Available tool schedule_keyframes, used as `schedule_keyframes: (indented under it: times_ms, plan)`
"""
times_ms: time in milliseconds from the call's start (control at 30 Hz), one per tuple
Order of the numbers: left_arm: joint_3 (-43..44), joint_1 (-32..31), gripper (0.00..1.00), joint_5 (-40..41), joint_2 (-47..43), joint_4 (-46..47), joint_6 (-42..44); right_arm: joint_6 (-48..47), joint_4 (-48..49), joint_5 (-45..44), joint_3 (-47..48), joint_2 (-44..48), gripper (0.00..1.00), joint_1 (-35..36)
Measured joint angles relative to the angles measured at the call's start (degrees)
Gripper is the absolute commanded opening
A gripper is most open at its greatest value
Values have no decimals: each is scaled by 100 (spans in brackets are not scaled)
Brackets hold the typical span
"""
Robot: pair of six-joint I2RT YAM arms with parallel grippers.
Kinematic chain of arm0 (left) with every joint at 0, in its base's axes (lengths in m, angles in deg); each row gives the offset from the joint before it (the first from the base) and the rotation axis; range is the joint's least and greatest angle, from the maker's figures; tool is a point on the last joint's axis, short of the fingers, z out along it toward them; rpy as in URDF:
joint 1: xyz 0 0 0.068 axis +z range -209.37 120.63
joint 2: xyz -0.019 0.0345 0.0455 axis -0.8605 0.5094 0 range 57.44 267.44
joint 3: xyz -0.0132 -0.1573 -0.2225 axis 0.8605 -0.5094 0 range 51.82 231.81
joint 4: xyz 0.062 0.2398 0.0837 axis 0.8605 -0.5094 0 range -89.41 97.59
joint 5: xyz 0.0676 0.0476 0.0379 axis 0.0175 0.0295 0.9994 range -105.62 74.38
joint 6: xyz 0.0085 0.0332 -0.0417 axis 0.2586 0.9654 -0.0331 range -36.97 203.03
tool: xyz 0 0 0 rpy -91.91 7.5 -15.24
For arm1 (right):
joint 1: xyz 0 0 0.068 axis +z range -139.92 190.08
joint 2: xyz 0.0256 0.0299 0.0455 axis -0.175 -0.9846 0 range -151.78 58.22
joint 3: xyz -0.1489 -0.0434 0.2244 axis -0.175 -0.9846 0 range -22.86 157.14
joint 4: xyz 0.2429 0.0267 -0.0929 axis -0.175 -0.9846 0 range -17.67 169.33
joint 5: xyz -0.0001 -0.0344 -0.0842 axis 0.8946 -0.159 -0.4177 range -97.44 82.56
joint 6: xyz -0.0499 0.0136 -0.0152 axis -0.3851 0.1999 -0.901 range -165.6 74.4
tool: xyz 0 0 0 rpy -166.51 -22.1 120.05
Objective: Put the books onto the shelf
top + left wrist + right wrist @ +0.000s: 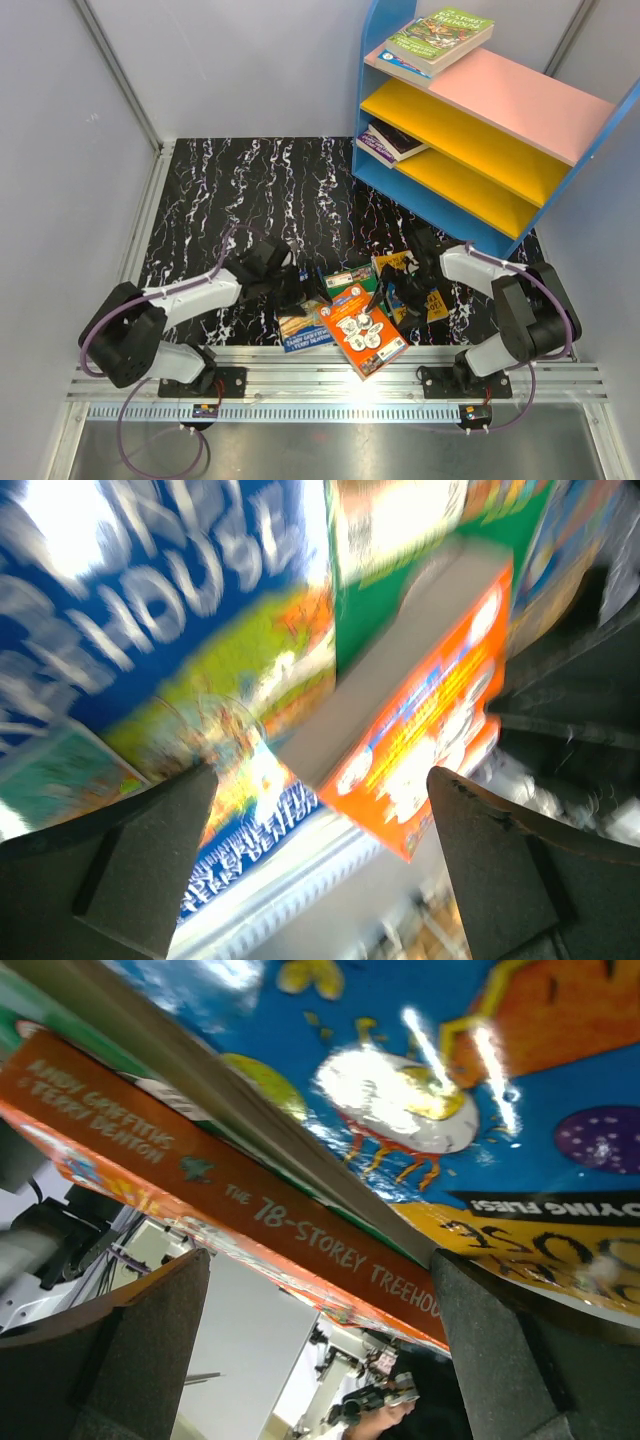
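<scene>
Several books lie in a loose pile at the table's front edge. An orange book (365, 335) is on top, over a blue book (303, 331) and a green book (351, 279), with a yellow-and-blue book (436, 304) on the right. My left gripper (316, 290) is open just left of the pile; the left wrist view shows its fingers (140, 870) apart, facing the blue book (150, 610) and the orange book (430, 730). My right gripper (386, 295) is open at the pile's right side, facing the orange book's spine (250, 1210). The shelf (505, 95) holds two stacked books (438, 40) on its pink board and a dark book (392, 142) lower down.
The shelf stands at the back right of the black marbled table (250, 190). Grey walls close in the left and back. A metal rail (330, 385) runs along the near edge between the two arm bases.
</scene>
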State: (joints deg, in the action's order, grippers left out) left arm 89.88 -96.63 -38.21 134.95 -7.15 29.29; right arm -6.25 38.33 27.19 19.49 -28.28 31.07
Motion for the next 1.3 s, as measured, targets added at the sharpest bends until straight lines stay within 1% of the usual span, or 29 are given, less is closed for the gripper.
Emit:
schedule_keyframes:
  times_ms: [67, 200, 300, 333, 367, 433, 467, 500, 533, 567, 600, 667, 700, 733, 800, 933, 1033, 1133, 1233, 1300]
  plan:
    - [-133, -334, 99, -177, 68, 216, -214, 46, 133, 52, -197, 52, 100, 0]
    - [-122, -879, 99, -234, 391, 887, -511, 173, 407, 155, -564, 378, 100, 24]
    - [-44, -1067, 99, -385, 721, 1342, -734, 350, 673, 203, -885, 627, 100, 195]
    - [-2, -1099, 99, -448, 857, 1508, -807, 437, 756, 210, -977, 695, 98, 304]
    - [37, -1117, 99, -507, 979, 1661, -881, 514, 837, 203, -1058, 763, 92, 426]
    - [85, -1123, 99, -605, 1158, 1869, -997, 627, 885, 144, -1198, 894, 85, 612]
    - [85, -1119, 99, -614, 1200, 1930, -1045, 667, 881, 136, -1250, 975, 77, 664]
    - [85, -1117, 99, -616, 1226, 1969, -1088, 699, 863, 120, -1311, 1086, 61, 715]
    - [83, -1117, 99, -610, 1235, 2000, -1108, 713, 785, 125, -1355, 1202, 53, 752]
    - [81, -1119, 99, -579, 1237, 2013, -1110, 750, 586, 164, -1368, 1346, 47, 776]
    - [79, -1119, 99, -538, 1237, 2024, -1113, 785, 466, 188, -1370, 1502, 36, 804]
    - [79, -1143, 99, -463, 1220, 2022, -1108, 841, 232, 162, -1329, 1930, 26, 863]
    - [79, -1161, 99, -422, 1204, 2002, -1104, 870, 114, 136, -1281, 2144, 19, 866]
    - [79, -1178, 99, -376, 1176, 1980, -1099, 898, -9, 94, -1211, 2343, 9, 870]
    - [79, -1211, 99, -280, 1099, 1860, -1069, 979, -201, 37, -1054, 2651, 0, 874]
    - [96, -1244, 99, 4, 785, 1266, -852, 1198, -350, -116, -780, 3082, 0, 874]
    - [212, -1147, 99, 332, 315, 542, -612, 1408, -426, -267, -514, 3093, 0, 874]
    - [216, -649, 99, 396, -376, 177, -514, 1556, -531, -560, 20, 2844, 0, 872]
    - [184, 24, 99, 363, -1108, 52, -527, 1652, -634, -975, 811, 2455, 0, 866]
    - [186, 271, 99, 345, -1488, 33, -573, 1731, -590, -1182, 1189, 2264, 0, 857]
